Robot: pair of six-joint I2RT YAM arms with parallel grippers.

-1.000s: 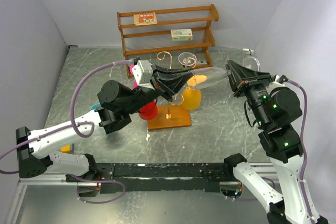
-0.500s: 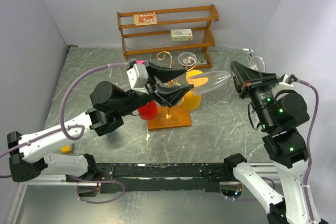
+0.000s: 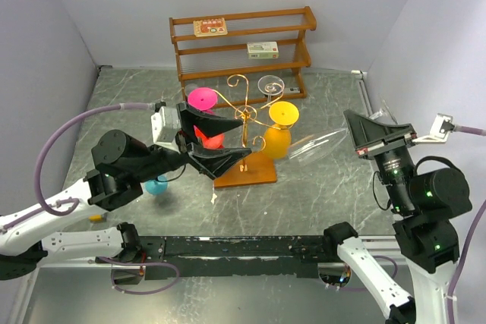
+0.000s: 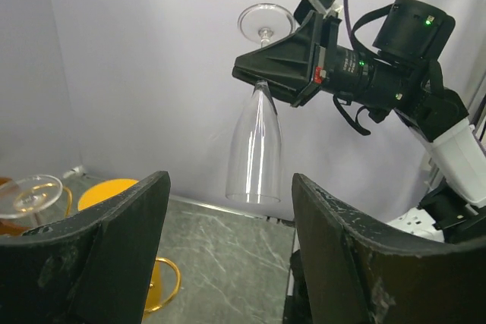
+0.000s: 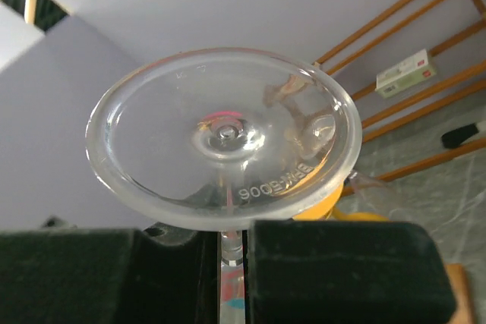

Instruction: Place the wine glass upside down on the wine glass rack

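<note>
Right gripper (image 5: 230, 259) pinches the upside-down wine glass (image 4: 254, 142) by its stem (bowl hanging below); left gripper (image 3: 243, 136) gapes wide, the wine glass rack (image 3: 250, 174) near its fingertips.

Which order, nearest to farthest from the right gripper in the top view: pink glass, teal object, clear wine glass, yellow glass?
From the right gripper:
1. clear wine glass: in its grip, just left of it.
2. yellow glass: right side of the rack.
3. pink glass: left side of the rack.
4. teal object: far left, past the rack.
</note>
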